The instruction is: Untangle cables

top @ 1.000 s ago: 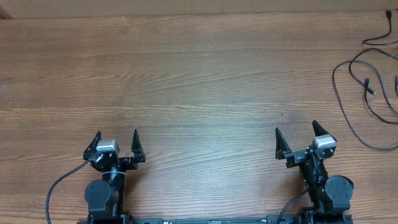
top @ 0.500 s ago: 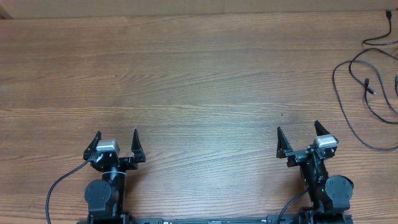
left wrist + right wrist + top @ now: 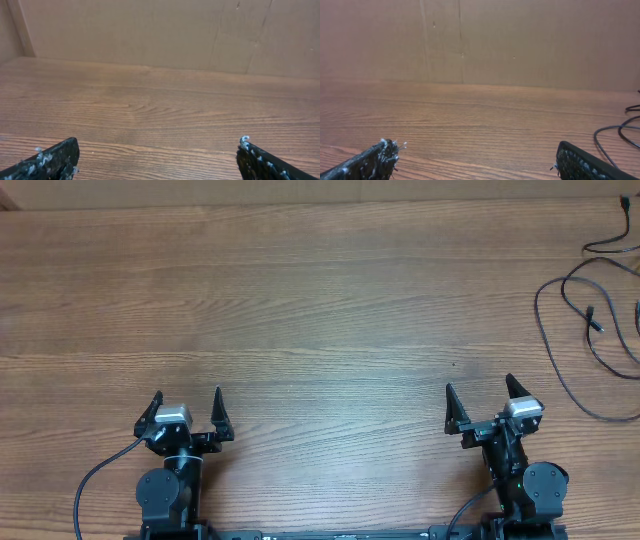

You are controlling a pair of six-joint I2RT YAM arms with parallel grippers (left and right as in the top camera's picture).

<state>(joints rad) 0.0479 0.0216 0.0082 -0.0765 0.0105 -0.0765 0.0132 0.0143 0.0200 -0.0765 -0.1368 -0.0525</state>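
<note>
The cables [image 3: 585, 315] are thin black cords lying loose in loops at the table's far right edge, partly cut off by the frame. Several small plug ends show among them. A stretch of cable [image 3: 620, 132] also shows at the right of the right wrist view. My left gripper [image 3: 187, 404] is open and empty near the front edge at the left; its fingertips frame bare wood in the left wrist view [image 3: 157, 152]. My right gripper [image 3: 480, 395] is open and empty at the front right, well short of the cables; the right wrist view [image 3: 475, 152] shows nothing between its fingers.
The wooden table [image 3: 300, 310] spreads between the arms and the back. A brown cardboard wall [image 3: 165, 30] stands behind the table's far edge. Thicker black wires [image 3: 95, 480] run from the arm bases at the front.
The right gripper has shifted very slightly to the right. The left arm and the cables have not moved.
</note>
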